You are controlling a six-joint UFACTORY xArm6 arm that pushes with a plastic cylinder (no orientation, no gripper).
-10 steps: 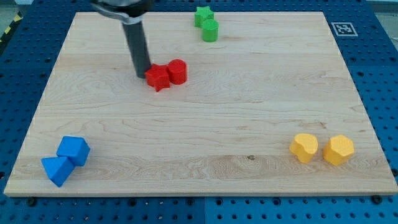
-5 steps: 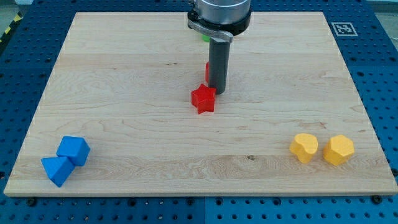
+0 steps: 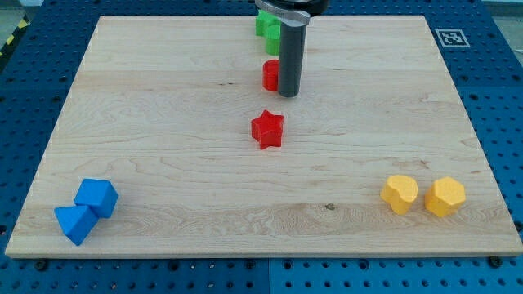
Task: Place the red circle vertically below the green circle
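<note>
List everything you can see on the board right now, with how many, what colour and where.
red circle: one, red, upper middle, partly hidden behind the rod, just below the green blocks
red star: one, red, board centre, apart from the red circle
green circle: one, green, top edge, partly hidden by the rod
green star: one, green, top edge, touching the green circle on its upper left
blue cube: one, blue, bottom left corner
blue triangle: one, blue, bottom left, touching the cube
yellow blocks: two, yellow, bottom right, side by side
wooden board: one, light wood, on a blue pegboard
marker tag: one, black and white, top right corner
my tip: one, dark rod, at the red circle's right side
</note>
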